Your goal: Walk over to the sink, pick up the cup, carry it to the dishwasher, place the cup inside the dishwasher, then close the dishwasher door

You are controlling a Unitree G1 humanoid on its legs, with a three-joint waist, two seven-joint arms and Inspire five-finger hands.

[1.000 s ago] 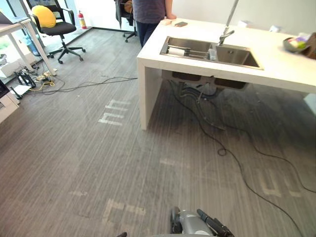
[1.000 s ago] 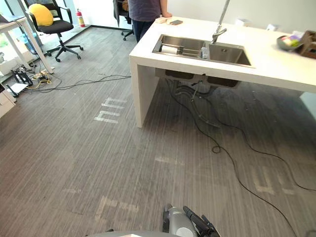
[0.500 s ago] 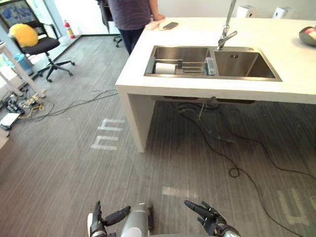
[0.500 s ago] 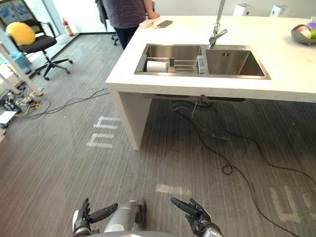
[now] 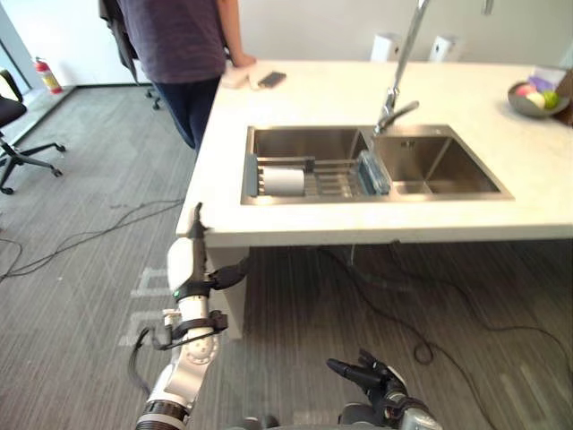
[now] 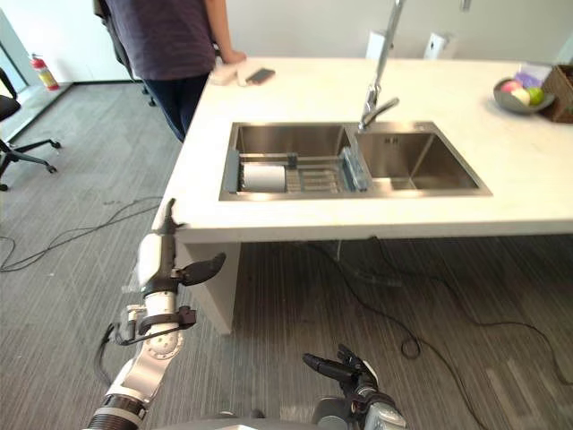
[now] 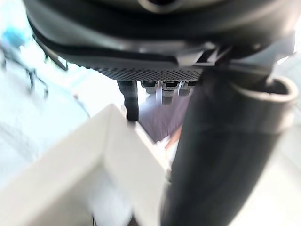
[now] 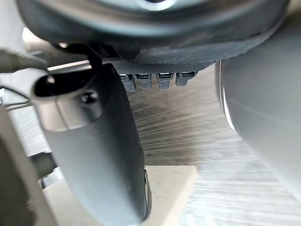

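Observation:
A white cup lies on its side on a wire rack in the left basin of the steel sink, which is set in a white counter. My left hand is raised by the counter's near left corner, fingers pointing forward and thumb out, holding nothing. The left wrist view has that white corner just past the hand. My right hand hangs low over the floor below the counter, fingers spread and empty. The cup is a short way to the right of my left hand and a little further on.
A person stands at the counter's far left end beside a phone. A tall faucet rises between the basins. A bowl of fruit sits at the far right. Cables trail on the floor under the counter.
The camera has come closer to the sink and counter. My left arm has risen from low down to beside the counter corner. The right hand stays low and open.

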